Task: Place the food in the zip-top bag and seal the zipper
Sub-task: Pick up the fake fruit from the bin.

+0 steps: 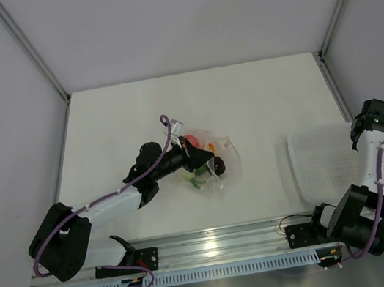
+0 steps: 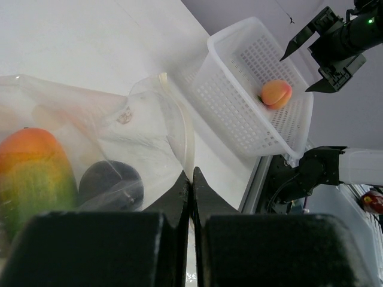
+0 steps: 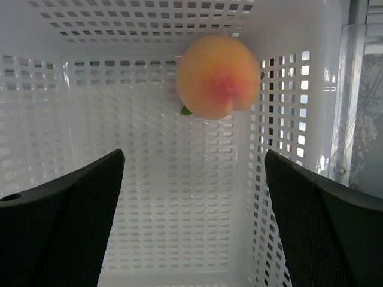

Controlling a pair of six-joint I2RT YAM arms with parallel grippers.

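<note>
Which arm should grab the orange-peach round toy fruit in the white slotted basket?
Right: its open end effector hangs over that fruit; the left end effector is shut at the clear plastic bag.

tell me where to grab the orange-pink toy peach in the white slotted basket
Probably straight down from above, closing across the widest middle of the orange-pink round toy peach. It lies in the white slotted plastic basket near a corner, so the walls block a sideways approach. The open right gripper hangs over the basket.

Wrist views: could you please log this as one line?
left hand shut at bag | right hand open over basket | peach in basket
</note>
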